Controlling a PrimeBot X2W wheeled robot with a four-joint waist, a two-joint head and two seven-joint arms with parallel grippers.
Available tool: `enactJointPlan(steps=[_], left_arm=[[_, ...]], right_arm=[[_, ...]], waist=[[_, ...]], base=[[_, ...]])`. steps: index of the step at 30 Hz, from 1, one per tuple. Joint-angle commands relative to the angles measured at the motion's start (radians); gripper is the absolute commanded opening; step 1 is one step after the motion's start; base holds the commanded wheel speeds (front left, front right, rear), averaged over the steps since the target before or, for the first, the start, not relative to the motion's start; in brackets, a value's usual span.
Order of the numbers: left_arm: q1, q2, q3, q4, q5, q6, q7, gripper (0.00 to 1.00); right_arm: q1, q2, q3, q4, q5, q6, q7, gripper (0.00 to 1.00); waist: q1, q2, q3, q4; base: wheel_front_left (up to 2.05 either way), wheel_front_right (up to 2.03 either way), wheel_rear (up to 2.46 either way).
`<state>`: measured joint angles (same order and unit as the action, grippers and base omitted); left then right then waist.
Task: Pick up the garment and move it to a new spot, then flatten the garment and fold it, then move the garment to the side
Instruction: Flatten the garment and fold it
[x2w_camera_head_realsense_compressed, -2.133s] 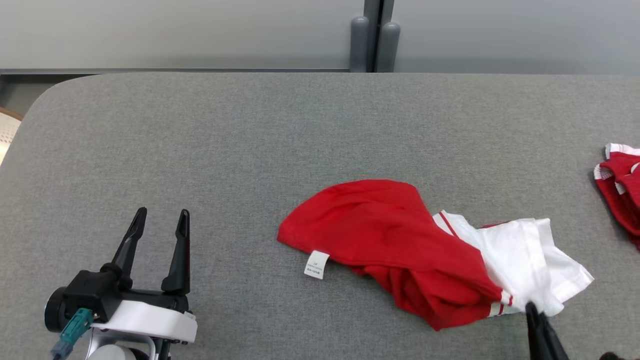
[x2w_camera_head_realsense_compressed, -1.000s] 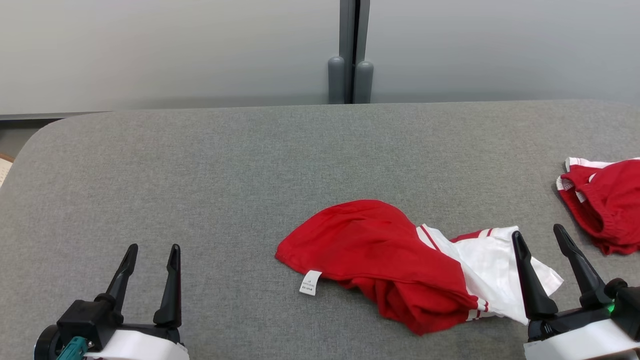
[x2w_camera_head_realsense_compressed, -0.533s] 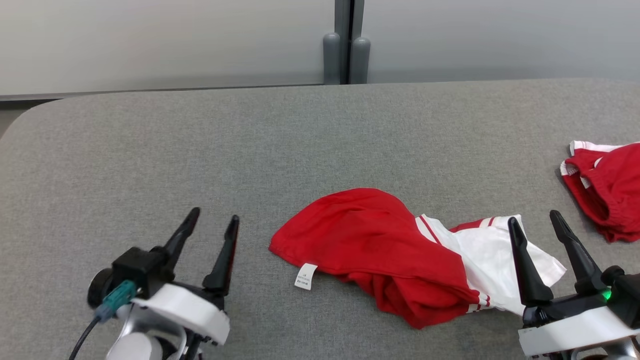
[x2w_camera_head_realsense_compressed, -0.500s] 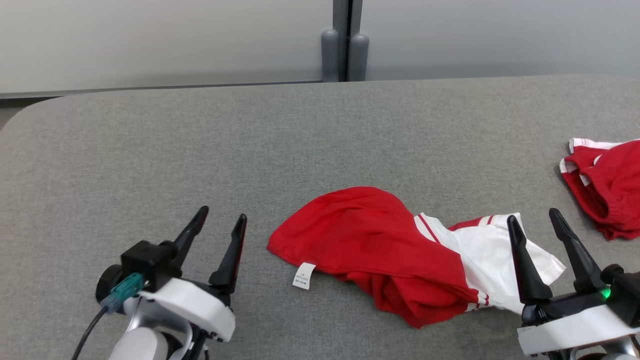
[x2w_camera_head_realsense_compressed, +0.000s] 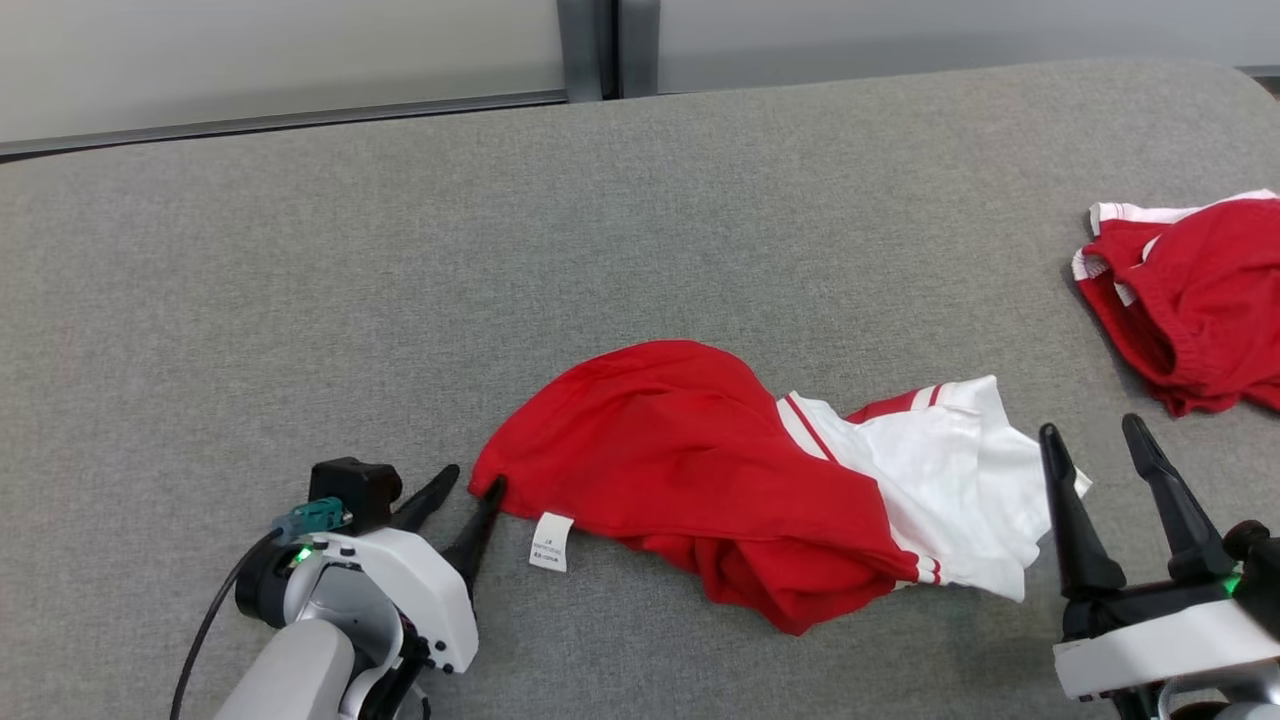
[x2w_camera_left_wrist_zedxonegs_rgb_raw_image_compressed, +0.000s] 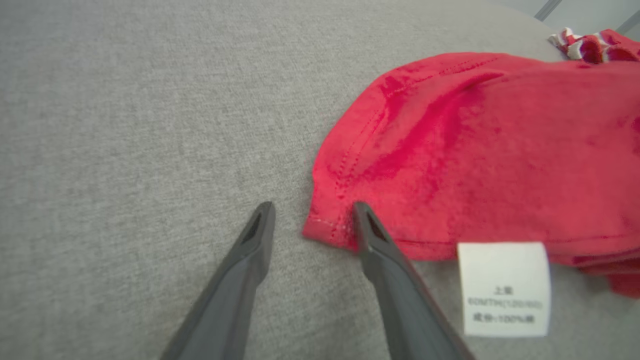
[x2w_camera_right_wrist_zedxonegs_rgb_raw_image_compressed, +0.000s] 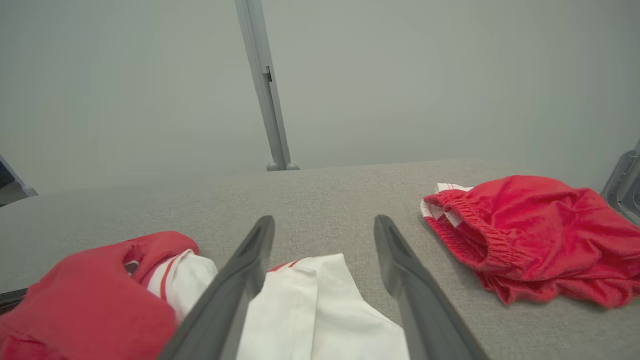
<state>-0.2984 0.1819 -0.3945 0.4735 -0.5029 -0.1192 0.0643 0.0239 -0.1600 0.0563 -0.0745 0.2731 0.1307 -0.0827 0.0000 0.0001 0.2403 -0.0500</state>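
The garment (x2w_camera_head_realsense_compressed: 690, 470) lies crumpled on the grey table (x2w_camera_head_realsense_compressed: 300, 250), red on the left and white with red stripes on the right, with a white label (x2w_camera_head_realsense_compressed: 551, 541) at its near edge. My left gripper (x2w_camera_head_realsense_compressed: 473, 480) is low on the table at the garment's left corner. In the left wrist view, the left gripper (x2w_camera_left_wrist_zedxonegs_rgb_raw_image_compressed: 313, 206) is open and straddles the red hem corner (x2w_camera_left_wrist_zedxonegs_rgb_raw_image_compressed: 325, 230), with its right finger over the cloth. My right gripper (x2w_camera_head_realsense_compressed: 1090, 428) stands open just right of the white part, holding nothing. In the right wrist view, the white cloth (x2w_camera_right_wrist_zedxonegs_rgb_raw_image_compressed: 300, 310) lies below the right gripper (x2w_camera_right_wrist_zedxonegs_rgb_raw_image_compressed: 325, 220).
A second red garment with white trim (x2w_camera_head_realsense_compressed: 1190, 290) lies bunched at the table's right edge, also seen as the red pile (x2w_camera_right_wrist_zedxonegs_rgb_raw_image_compressed: 525, 230) in the right wrist view. A grey wall with a vertical post (x2w_camera_head_realsense_compressed: 590, 45) runs behind the table.
The head camera has tilted down and turned, shifting the whole picture. My left gripper has moved right and down to the garment's left corner. The right gripper stays beside the white part.
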Motion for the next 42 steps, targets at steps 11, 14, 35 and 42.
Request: enactJointPlan(steps=[11,14,35,42], left_arm=[[-0.078,0.015,-0.045,0.081,-0.027,-0.008,-0.036,0.0],[-0.093,0.021,-0.057,0.1,-0.034,-0.008,-0.052,0.0],[-0.135,0.038,-0.09,0.129,-0.071,-0.002,-0.204,0.0],[-0.119,0.098,-0.047,-0.05,-0.044,0.044,-0.28,0.0]], right_arm=[[-0.088,-0.077,0.074,0.127,0.069,0.0,0.105,1.0],[-0.135,-0.091,0.116,0.175,0.097,0.0,0.126,1.0],[-0.174,-0.137,0.148,0.202,0.134,0.0,0.03,0.0],[-0.191,-0.159,0.103,0.058,0.083,0.0,-0.017,0.0]], waist=[[0.0,-0.0001,0.064,0.019],[0.0,-0.0001,0.074,0.031],[0.0,-0.0001,0.071,0.056],[0.0,-0.0001,0.014,0.058]], base=[[0.0,0.0,0.0],[0.0,0.0,0.0],[0.0,0.0,0.0],[0.0,0.0,0.0]])
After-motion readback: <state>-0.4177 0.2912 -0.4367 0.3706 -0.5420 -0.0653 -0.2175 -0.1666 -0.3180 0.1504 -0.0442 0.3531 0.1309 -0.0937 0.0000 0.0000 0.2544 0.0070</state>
